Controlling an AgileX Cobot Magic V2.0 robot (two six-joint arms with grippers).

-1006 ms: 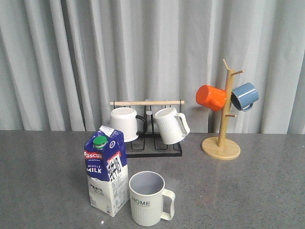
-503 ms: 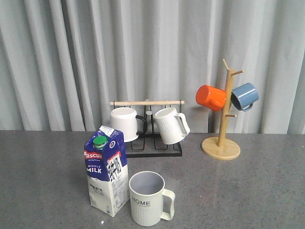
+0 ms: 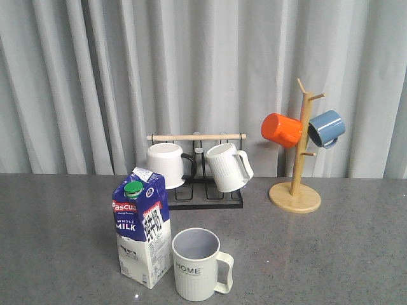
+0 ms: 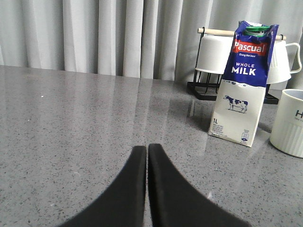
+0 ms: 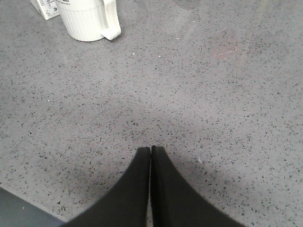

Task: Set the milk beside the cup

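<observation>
At lower left of centre in the front view, the milk carton (image 3: 141, 227) stands upright on the grey desk (image 3: 331, 254), just beside the "HOME" cup (image 3: 198, 264) to its right. Both grippers' fingers (image 4: 144, 187) (image 5: 150, 187) are closed, empty.

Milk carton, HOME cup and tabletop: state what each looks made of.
Milk carton: printed coated paperboard, judging by its folded gable top and creased edges. HOME cup: probably glazed ceramic, glossy off-white, smooth; plastic possible. Tabletop: speckled grey stone or laminate with a faint sheen.
</observation>
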